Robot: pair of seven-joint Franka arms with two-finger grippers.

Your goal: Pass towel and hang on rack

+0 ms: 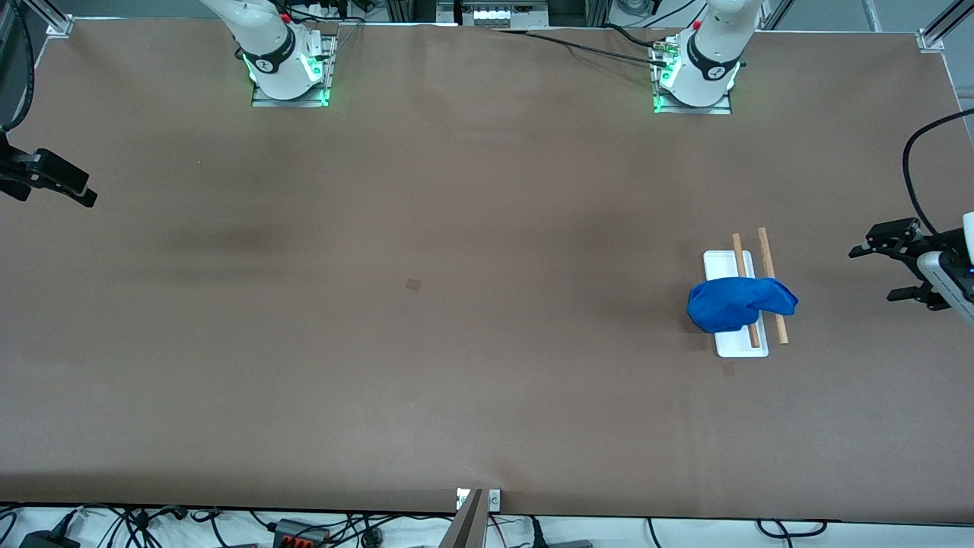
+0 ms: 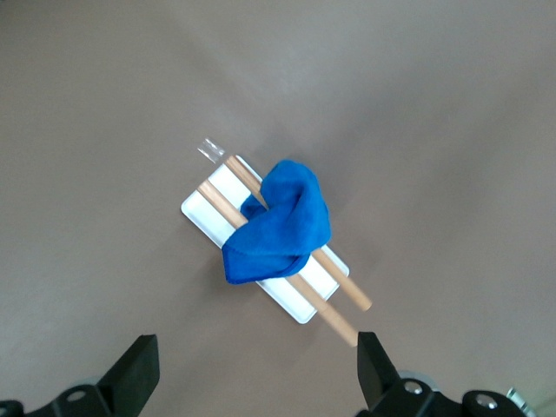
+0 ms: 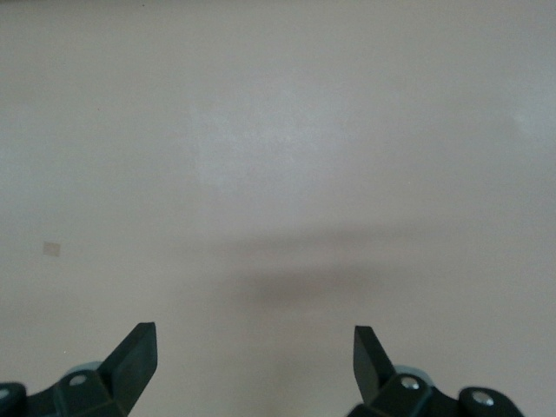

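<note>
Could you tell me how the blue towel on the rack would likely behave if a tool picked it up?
The towel would probably go limp and sag, since it droops in soft folds over both rods. It looks light: the slim rack stands level under it. Pulled sideways, it might drag or tip the rack.

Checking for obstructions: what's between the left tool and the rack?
Only bare table lies between the open left tool and the rack, shown in the front view.
</note>
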